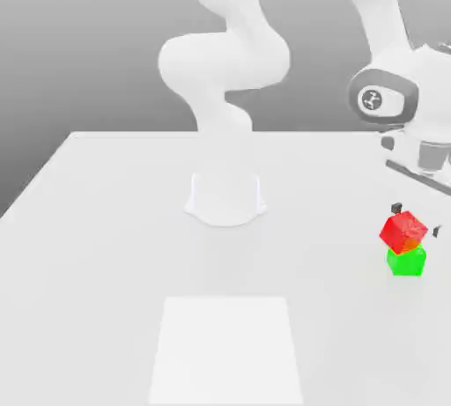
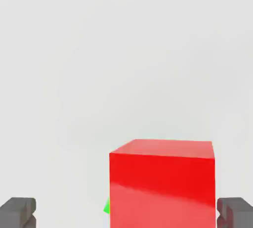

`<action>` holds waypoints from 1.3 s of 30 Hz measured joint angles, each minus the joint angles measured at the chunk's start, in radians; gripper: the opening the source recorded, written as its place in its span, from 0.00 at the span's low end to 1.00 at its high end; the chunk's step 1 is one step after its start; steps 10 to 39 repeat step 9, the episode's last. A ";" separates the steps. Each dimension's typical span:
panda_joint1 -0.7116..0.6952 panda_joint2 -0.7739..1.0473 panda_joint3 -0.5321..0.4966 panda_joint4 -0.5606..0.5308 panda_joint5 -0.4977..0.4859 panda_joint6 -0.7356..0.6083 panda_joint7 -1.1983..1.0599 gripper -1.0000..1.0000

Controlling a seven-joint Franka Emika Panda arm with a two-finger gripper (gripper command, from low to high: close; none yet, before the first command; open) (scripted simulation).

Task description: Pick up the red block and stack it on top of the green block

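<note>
1. The white arm (image 1: 231, 78) dominates from where I stand, its base planted on the pale table (image 1: 97, 246) and its wrist reaching over to the exterior view's right.

2. A faint rectangular patch (image 1: 227, 350) is marked on the tabletop near the front, well apart from the blocks. I see no bin, tray or other container anywhere.

3. The red block (image 1: 403, 231) sits on top of the green block (image 1: 406, 262), touching it and turned at an angle to it, so the stack already looks made. In the hand view only a green sliver (image 2: 106, 207) peeks from beneath the red cube (image 2: 162, 185).

4. The gripper (image 1: 415, 220) is spread wide around the red block, with its dark fingertips (image 2: 18, 212) apart from the cube's faces, holding nothing.

5. Both cubes look rigid, light and matte, so I judge them neither fragile nor slippery. If regrasped, the red one is best pinched across two opposite flat side faces, gently, because its twisted seating may let it tip.
</note>
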 joint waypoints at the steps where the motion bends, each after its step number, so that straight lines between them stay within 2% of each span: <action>1: -0.003 0.000 0.000 0.000 0.000 0.000 0.000 1.00; 5: -0.011 0.000 0.000 0.000 0.000 0.000 0.000 1.00; 6: 0.051 0.019 -0.048 0.001 -0.032 0.009 0.023 1.00; 9: 0.127 0.001 -0.031 0.000 -0.003 -0.007 0.003 1.00; 39: 0.127 0.001 -0.031 0.000 -0.003 -0.007 0.003 1.00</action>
